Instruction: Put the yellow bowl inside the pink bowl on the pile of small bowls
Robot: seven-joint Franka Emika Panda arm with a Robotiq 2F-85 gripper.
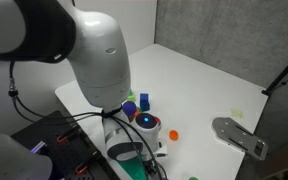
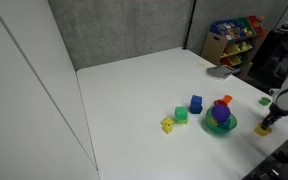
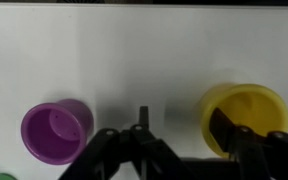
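Note gripper (image 3: 181, 135) spread apart, one finger over the yellow bowl (image 3: 250, 106) rim, apparently readied for a rim pinch. Keep clear of purple cup (image 3: 56, 130).

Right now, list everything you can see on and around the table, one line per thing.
yellow bowl: one, bright yellow, on the table beside a pincer finger in the wrist view.
purple cup: one, purple, upright, on the pincer's other side.
pile of small bowls: one stack, teal bowl at the bottom, purple-blue and red pieces on top.
loose small pieces: three, blue, green, yellow, in a row beside the pile.
orange piece: one, orange, alone near the pile.
grey flat piece: one, grey, at the table's edge.
shelf of bins: one, multicoloured, behind the table.
table: one, white.
robot arm: one, white.
pincer: one, black, open.
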